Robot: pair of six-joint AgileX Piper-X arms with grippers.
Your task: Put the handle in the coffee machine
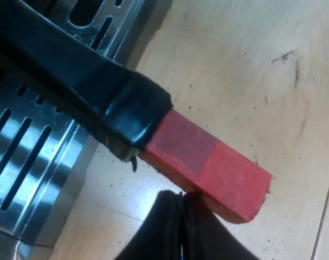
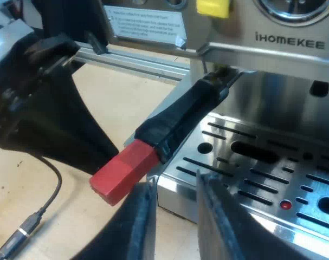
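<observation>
Right gripper [image 2: 174, 216], jaws narrowly parted and empty, beneath handle [image 2: 178, 122] entering espresso machine [image 2: 289, 40]; left gripper [image 1: 179, 230] at red end [image 1: 213, 168], jaw state indeterminable.

Lighting's pretty decent here, even and daylight-ish, nothing dim. In the left wrist view the pale bench [image 1: 245, 76] comes out bright and a bit washed. The slotted drip tray [image 1: 28, 162] throws back white streaks of glare, and a soft shadow lies on the bench along its edge. The red end [image 1: 218, 173] of the handle [image 1: 72, 59] is lit on its upper face and darker down its side. The black part has a glossy sheen. In the right wrist view the machine [image 2: 289, 59] has soft reflections on its steel front, and the right tool [image 2: 175, 181] sits in shade, just dark shapes.
</observation>
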